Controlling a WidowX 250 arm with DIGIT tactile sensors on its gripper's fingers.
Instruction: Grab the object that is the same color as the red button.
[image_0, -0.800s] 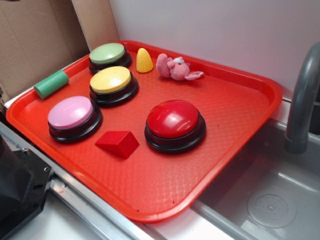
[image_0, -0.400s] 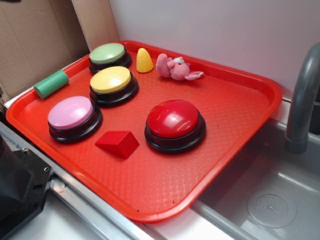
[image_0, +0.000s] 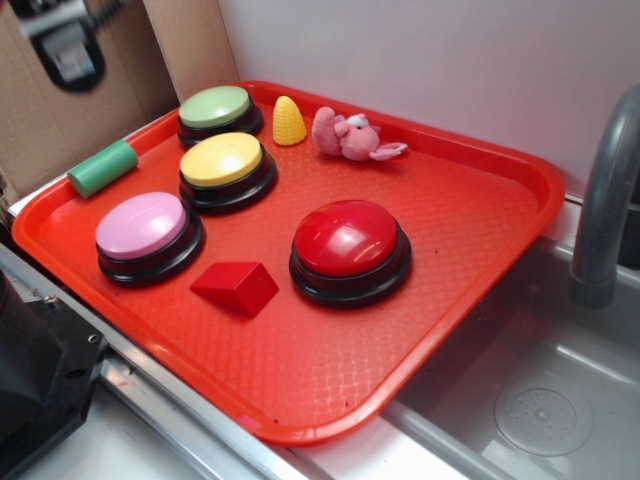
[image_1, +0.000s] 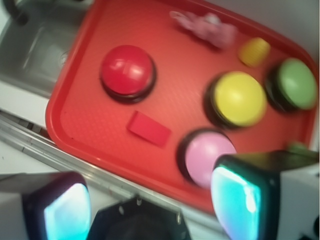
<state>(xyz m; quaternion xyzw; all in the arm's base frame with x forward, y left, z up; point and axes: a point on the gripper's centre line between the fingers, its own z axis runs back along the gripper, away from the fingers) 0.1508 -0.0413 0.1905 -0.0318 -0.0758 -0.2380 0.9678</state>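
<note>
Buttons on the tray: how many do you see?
4. Green button at the far-left corner, yellow button just in front of it, pink button nearer still, red button mid-tray. None looks hidden.

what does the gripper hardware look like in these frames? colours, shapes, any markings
Wrist view: the gripper shows two blocky black fingers with rounded corners. Their inner faces carry glossy pads glowing cyan-teal, blurred. Between them at the bottom edge sits a dark angular mount. A pale grey-white piece adjoins the right finger. Exterior view: only a black and light-grey part in the top-left corner. No markings or cables legible.
</note>
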